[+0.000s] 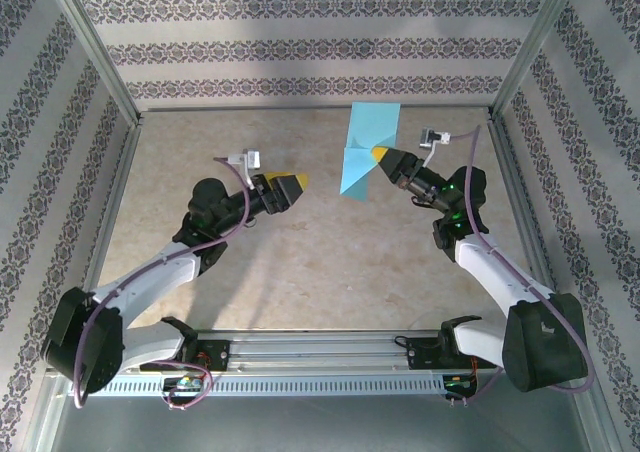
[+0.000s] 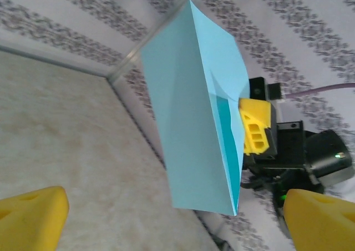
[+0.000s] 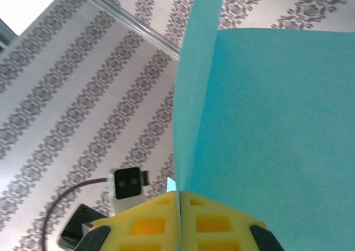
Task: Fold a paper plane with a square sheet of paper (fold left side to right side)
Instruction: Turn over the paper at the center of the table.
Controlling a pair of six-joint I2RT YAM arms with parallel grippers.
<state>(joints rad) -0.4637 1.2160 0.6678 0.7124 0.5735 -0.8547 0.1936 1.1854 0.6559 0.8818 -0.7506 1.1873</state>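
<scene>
**STATUS: FOLDED PAPER HELD ALOFT BY THE RIGHT CLAW, LEFT CLAW OPEN**

**1. Near zone.** Both arm bases sit on a metal rail [image 1: 320,352] at the near edge of the tabletop [image 1: 300,262]. The tabletop is a flat beige surface with a mottled, stone-like pattern, and nothing lies on it between the arms.

**2. Middle zone.**
- The left claw [image 1: 290,185] hangs over the centre-left of the tabletop and points towards the paper. Its blunt yellow fingers stand wide apart and hold nothing. It is a short way from the paper.
- The right claw [image 1: 380,155] is closed. The right wrist view shows its ribbed yellow fingers pressed flat together with a paper edge pinched between them.

**3. Task item.** The turquoise paper [image 1: 365,147] is held in the air over the far right part of the tabletop and does not touch it.
- It is thin, matte and plain.
- It is not a flat square. It shows overlapping layers, straight creases and a long outline that tapers to a point at its lower end.

**4. Progress (judgement).**
- The main folds appear to be made, so the task is probably in a late stage.
- The views do not show whether the wings are complete or even.
- A last crease and setting the paper down may remain.

**5. Far zone.** Striped, patterned wall panels [image 1: 300,52] in a metal frame enclose the cell.
</scene>
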